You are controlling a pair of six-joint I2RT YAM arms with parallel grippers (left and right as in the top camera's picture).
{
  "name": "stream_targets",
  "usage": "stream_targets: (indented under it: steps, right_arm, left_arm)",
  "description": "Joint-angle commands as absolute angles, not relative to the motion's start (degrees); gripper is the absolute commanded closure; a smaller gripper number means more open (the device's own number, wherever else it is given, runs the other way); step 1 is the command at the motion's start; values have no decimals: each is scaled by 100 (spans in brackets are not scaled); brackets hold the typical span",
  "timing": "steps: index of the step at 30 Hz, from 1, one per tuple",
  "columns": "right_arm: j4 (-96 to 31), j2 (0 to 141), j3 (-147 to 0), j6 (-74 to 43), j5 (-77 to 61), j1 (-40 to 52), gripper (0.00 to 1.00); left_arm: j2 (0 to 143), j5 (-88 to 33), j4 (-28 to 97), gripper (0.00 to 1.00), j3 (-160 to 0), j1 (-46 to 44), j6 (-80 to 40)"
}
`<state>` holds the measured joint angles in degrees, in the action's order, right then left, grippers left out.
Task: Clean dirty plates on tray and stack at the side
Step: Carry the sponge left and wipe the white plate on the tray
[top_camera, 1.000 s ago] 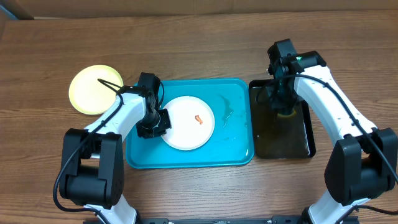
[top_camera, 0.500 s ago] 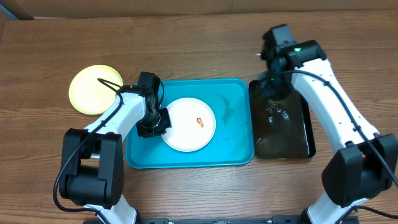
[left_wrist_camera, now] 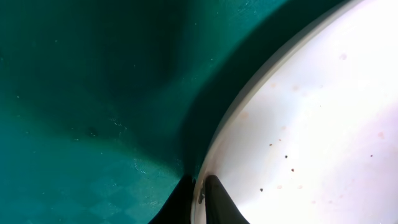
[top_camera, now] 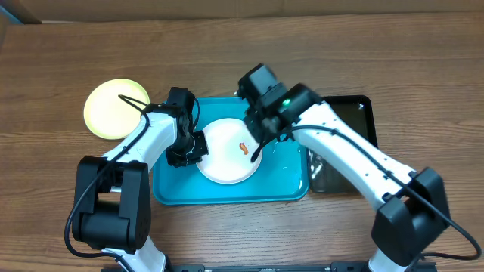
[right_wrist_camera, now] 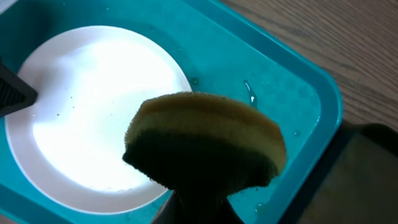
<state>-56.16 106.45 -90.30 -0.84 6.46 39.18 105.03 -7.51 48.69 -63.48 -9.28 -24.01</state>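
Note:
A white plate (top_camera: 223,159) with an orange smear (top_camera: 243,146) lies in the turquoise tray (top_camera: 283,181). My left gripper (top_camera: 190,148) is shut on the plate's left rim; in the left wrist view its dark fingertips (left_wrist_camera: 214,198) pinch the rim of the plate (left_wrist_camera: 311,124), one inside and one outside. My right gripper (top_camera: 261,145) hangs over the plate's right edge, shut on a yellow and dark green sponge (right_wrist_camera: 205,143) that covers its fingertips. A pale yellow-green plate (top_camera: 115,107) rests on the table left of the tray.
A narrow black tray (top_camera: 349,155) holding water stands against the turquoise tray's right side, also seen as the black tray (right_wrist_camera: 370,174) in the right wrist view. Water streaks (right_wrist_camera: 250,94) sit on the turquoise tray floor. Wooden table surrounds everything.
My right arm has swung left from the black tray to above the white plate, carrying the sponge. The left arm and the plates have not moved.

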Motion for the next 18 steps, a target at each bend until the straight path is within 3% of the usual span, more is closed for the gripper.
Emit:
stream_targets:
  steps: [1,18]
  right_arm:
    - [-5413,10954,-8973,-180,1140,4143,96]
    - [-4960,12138,-8967,-368,1155,4399,96]
  left_arm:
    - [10573,-757,4860,90,-6440,-939,-2423]
    - [10573,-757,4873,90,-6440,-939,-2423]
